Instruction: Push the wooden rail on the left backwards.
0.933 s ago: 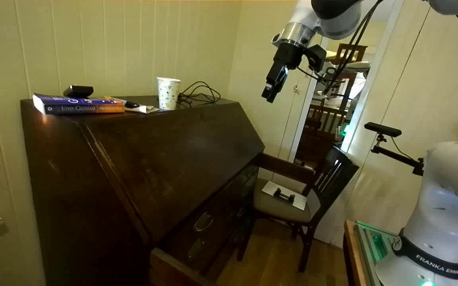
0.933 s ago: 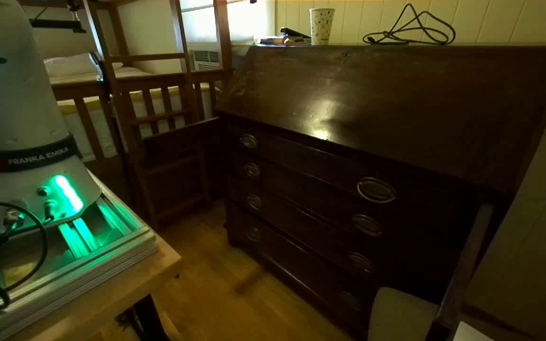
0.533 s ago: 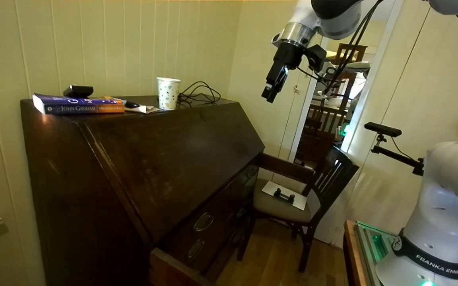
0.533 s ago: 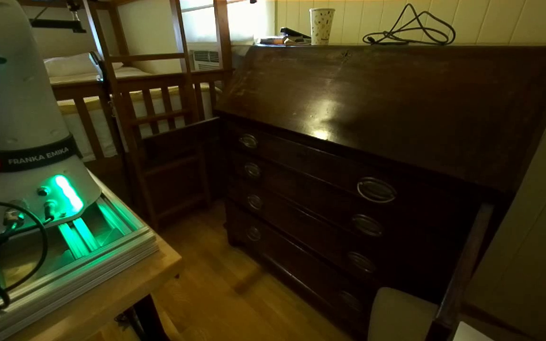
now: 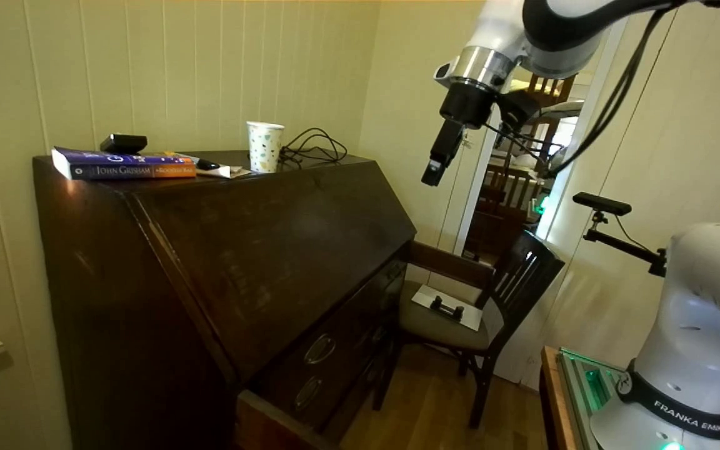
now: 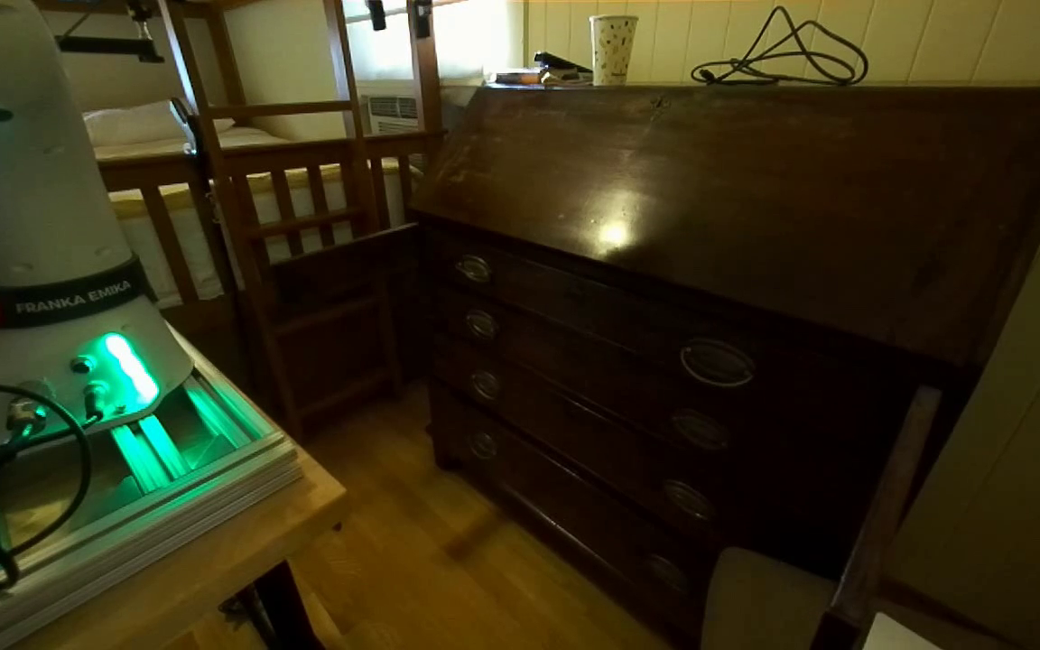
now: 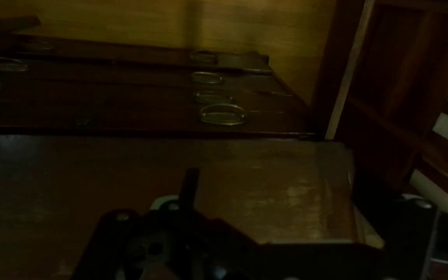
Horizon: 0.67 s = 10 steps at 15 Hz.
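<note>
Checked from the robot's base outward: the arm (image 6: 69, 352) is carried by a wooden counter (image 6: 299, 506) set in front of the desk (image 6: 592, 357), presumably so that a push can run straight toward it. The hand (image 6: 400, 16) hangs in mid-air, pointing downward, its two fingers apart with nothing between them; a push calls for no grip, so bringing them together first would likely give a firmer contact. The wooden rail (image 5: 272, 424) projects from the left end of the desk front, just under the lid's lower corner and well apart from the hand; in the wrist view it shows to the right of the lid (image 6: 755, 199), sides being turned about there. Such a rail probably serves to prop the lid once lowered; with the lid up it bears nothing, which would explain sending it back. Pushing is judged not yet begun: the hand must come lower and meet the outer end squarely, as off-line pressure could bind the rail. A matching bar (image 5: 450, 264) projects at the right end near the chair (image 5: 429, 328), contact not determinable. Farther back, a book (image 5: 129, 167) and a paper cup (image 5: 265, 149) rest on top, presumably because it is level.
</note>
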Tool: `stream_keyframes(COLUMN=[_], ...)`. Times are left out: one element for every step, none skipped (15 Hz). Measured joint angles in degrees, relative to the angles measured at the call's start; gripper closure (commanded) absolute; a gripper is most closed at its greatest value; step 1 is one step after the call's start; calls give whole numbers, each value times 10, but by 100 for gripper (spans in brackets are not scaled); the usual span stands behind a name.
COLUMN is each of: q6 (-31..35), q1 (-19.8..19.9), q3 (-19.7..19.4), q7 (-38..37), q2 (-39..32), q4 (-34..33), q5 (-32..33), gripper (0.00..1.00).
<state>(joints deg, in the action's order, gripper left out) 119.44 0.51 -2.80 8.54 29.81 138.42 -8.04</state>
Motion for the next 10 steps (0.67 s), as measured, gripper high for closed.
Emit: stream_keyframes(q6=[0,0,-4,-16,-26,-32,-33,-33,-33,-33], q1=[-1,-1,-3,-13,-25,-33,-36,-36,-36,-36], q3=[18,35,51,59,59,58,56,56,55,56], q7=[-20,-42,-59,-62,-62,-62,-62,-62,-61,-63], q2=[19,36,52,64,73,78,81,82,82,81], q4=[22,44,63,78,86,90,92,92,92,92], q5=[5,9,10,5,2,2,2,2,3,3], gripper=[0,0,0,0,0,0,0,0,0,0])
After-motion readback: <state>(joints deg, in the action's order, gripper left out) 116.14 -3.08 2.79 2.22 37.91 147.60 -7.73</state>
